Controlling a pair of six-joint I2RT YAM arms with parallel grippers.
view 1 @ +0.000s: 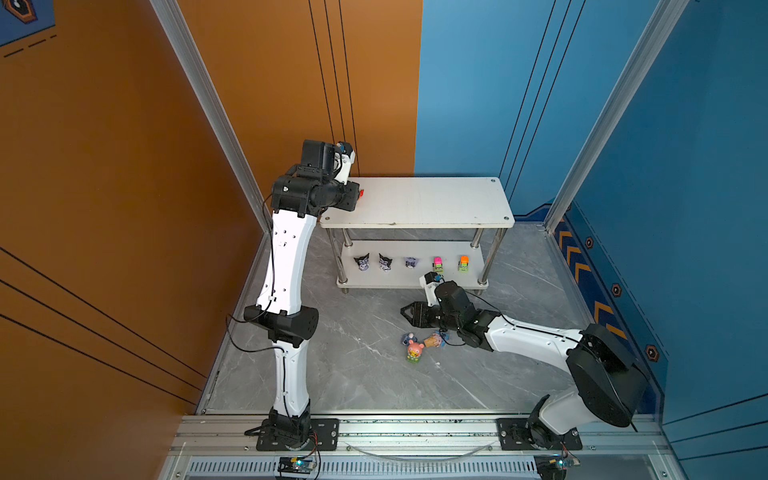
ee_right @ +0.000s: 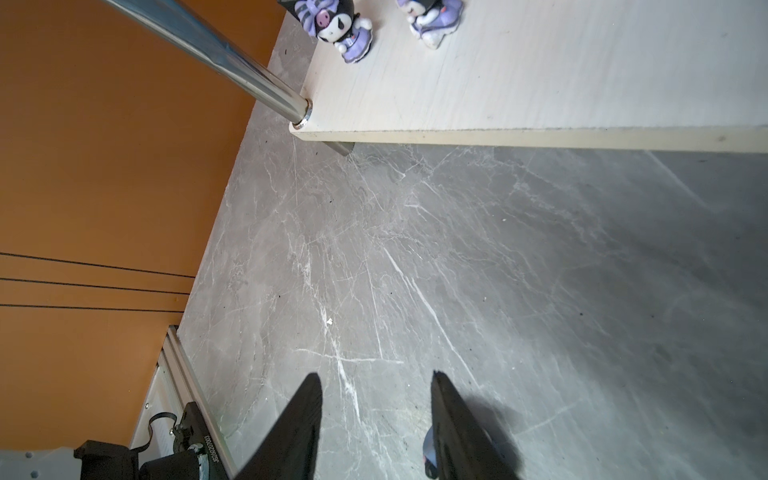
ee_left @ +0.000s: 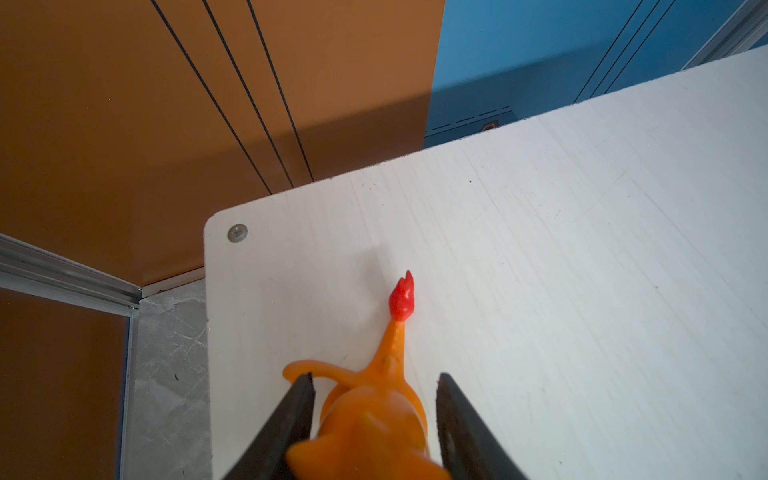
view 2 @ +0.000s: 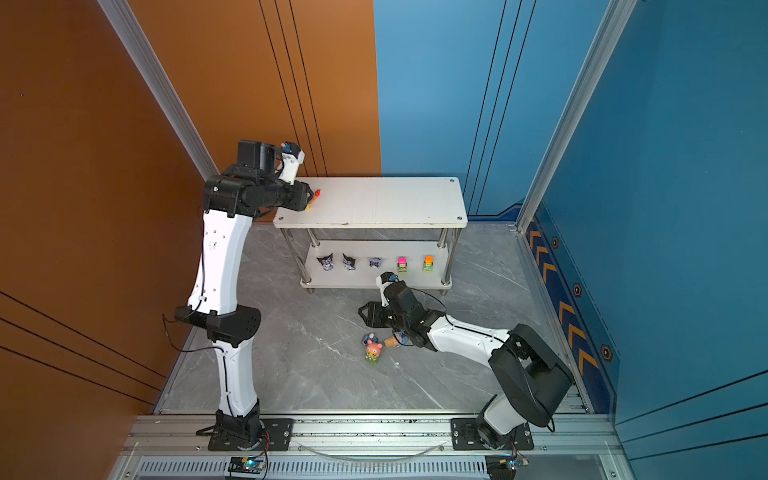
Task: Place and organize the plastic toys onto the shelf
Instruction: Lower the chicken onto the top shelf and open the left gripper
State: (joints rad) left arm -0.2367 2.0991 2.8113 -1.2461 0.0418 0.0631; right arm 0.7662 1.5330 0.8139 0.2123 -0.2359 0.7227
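Note:
On the left end of the shelf's (view 1: 424, 201) top board lies the orange spiky creature (ee_left: 374, 415), red tail tip pointing away. My left gripper (ee_left: 375, 376) straddles it with its jaws apart and a gap beside the toy. The lower board (view 1: 411, 280) carries three black-purple figurines (view 1: 362, 262) and two green blocks (view 1: 437, 264). Lying on the floor are the pink bear (view 1: 414, 350), the blue cone toy (view 1: 434, 340) and the grey-blue donkey (view 1: 407, 337). My right gripper (view 1: 405, 312) hovers open and empty just behind them.
Chrome posts (ee_right: 232, 54) stand at the shelf's corners. Orange wall (view 1: 124, 208) closes the left side, blue wall (view 1: 685, 208) the right. Grey marble floor (view 1: 353, 374) lies in front of the shelf. An aluminium rail (view 1: 415, 432) carries both arm bases at the front.

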